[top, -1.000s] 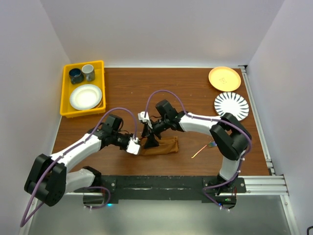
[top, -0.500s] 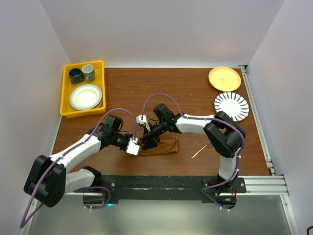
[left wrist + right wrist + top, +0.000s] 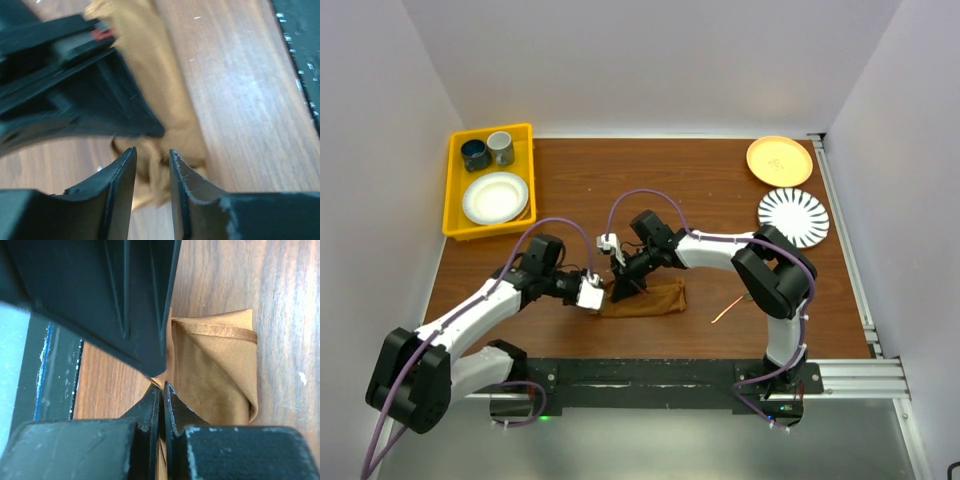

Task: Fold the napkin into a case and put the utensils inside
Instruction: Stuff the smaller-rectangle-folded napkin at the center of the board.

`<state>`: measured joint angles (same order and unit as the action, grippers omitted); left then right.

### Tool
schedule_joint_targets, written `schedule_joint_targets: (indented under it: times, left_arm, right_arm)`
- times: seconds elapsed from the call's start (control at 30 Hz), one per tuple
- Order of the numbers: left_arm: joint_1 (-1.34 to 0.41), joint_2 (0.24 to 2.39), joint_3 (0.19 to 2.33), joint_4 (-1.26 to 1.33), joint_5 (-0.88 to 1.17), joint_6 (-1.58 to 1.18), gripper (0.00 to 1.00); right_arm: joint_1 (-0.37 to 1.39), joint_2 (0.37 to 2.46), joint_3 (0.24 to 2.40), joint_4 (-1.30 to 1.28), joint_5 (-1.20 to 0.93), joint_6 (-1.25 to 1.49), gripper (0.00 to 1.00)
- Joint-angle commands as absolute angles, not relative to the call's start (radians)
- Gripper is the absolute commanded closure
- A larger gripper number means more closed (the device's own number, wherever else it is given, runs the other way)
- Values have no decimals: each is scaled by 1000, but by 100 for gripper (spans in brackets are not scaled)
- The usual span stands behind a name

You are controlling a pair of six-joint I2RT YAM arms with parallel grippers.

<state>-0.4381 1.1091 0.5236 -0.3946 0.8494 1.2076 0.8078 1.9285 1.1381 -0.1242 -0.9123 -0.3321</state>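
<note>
My right pincer (image 3: 161,386) is clenched on a thin edge of the napkin (image 3: 215,365). Its two black fingers meet with only a sliver of rust-brown cloth between them. My left pincer (image 3: 152,154) is released. Its fingers stand parted by a narrow gap, and cloth shows through that gap beyond the tips without being squeezed. The two pincers sit tip to tip at the napkin's left end, and the right pincer's dark body fills the upper left of the left wrist view.

The napkin lies folded into a narrow strip on the bench (image 3: 620,190), close to the near edge and about midway between my two bases, with its long side running left to right. In the right wrist view a hemmed fold crosses the cloth, which lies flat on the wood.

A thin copper-coloured utensil (image 3: 726,311) lies on the bench to the right of the napkin, apart from it.

At the far left a yellow tray (image 3: 451,190) holds a dark cup (image 3: 475,154), a grey cup (image 3: 501,148) and a white plate (image 3: 495,198). At the far right lie a yellow plate (image 3: 779,160) and, nearer to me, a striped plate (image 3: 793,217).
</note>
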Motion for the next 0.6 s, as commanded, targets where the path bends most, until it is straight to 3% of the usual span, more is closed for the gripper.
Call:
schedule_joint_targets:
  times: [0.0, 0.1, 0.43, 0.57]
  left_arm:
    - [-362, 1051, 541, -331, 902, 1034, 58]
    - [-299, 1051, 580, -376, 923, 986, 56]
    - [-282, 1186, 695, -759, 1009, 1193, 55]
    - [-278, 1209, 696, -761, 1014, 1172, 53]
  right_arm:
    - [813, 1927, 1158, -153, -946, -298, 100]
    - [813, 1922, 1146, -137, -940, -288, 100]
    - [811, 1907, 1121, -109, -920, -255, 100]
    - [810, 1901, 1105, -95, -914, -245, 100]
